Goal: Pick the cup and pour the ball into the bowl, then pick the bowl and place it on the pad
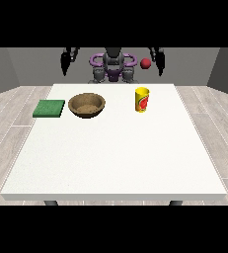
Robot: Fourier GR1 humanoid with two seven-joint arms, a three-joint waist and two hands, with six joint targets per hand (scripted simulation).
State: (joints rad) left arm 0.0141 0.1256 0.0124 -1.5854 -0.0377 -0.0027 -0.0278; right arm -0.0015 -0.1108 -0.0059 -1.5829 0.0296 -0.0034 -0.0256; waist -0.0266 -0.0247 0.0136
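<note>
A yellow cup (pixel 142 99) with a red mark stands upright on the white table (pixel 115 158), right of centre at the back. A red ball (pixel 145 63) shows in the air above the cup, near the hand at the view's right (pixel 159 61). A brown bowl (pixel 87 105) sits left of the cup. A green pad (pixel 49 108) lies flat at the far left of the table. The hand at the view's left (pixel 66 60) hangs raised beyond the table's back edge. Both hands are up beside the robot's body, away from the objects.
The robot's torso (pixel 113 66) stands behind the table's back edge. A wooden floor surrounds the table.
</note>
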